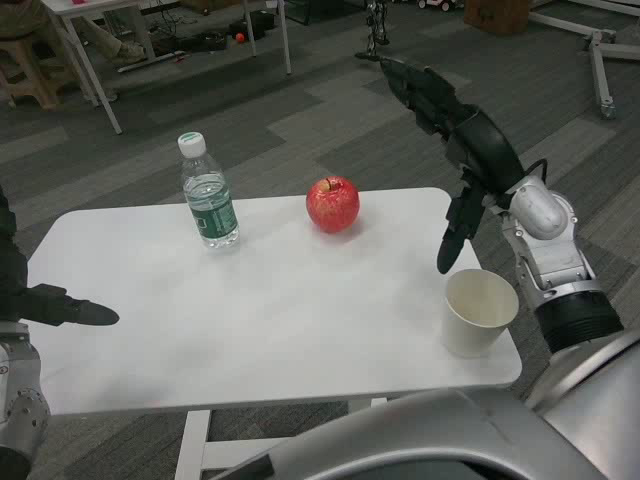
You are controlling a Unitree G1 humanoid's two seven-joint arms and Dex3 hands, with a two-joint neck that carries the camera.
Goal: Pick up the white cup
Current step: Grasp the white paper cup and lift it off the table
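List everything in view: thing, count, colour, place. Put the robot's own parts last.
white cup: one, white, upright near the table's right front corner, open top.
apple: one, red, on the table towards the back, right of centre.
water bottle: one, clear with white cap and green label, upright at the back left.
table: one, white, centre of view.
second table: one, white, on the floor far left, with a person's leg beside it.
right hand: one, black, open, raised above and behind the cup, not touching it.
left hand: one, black, at the table's left edge, holding nothing.

Water bottle (209, 192) – apple (333, 203) alongside
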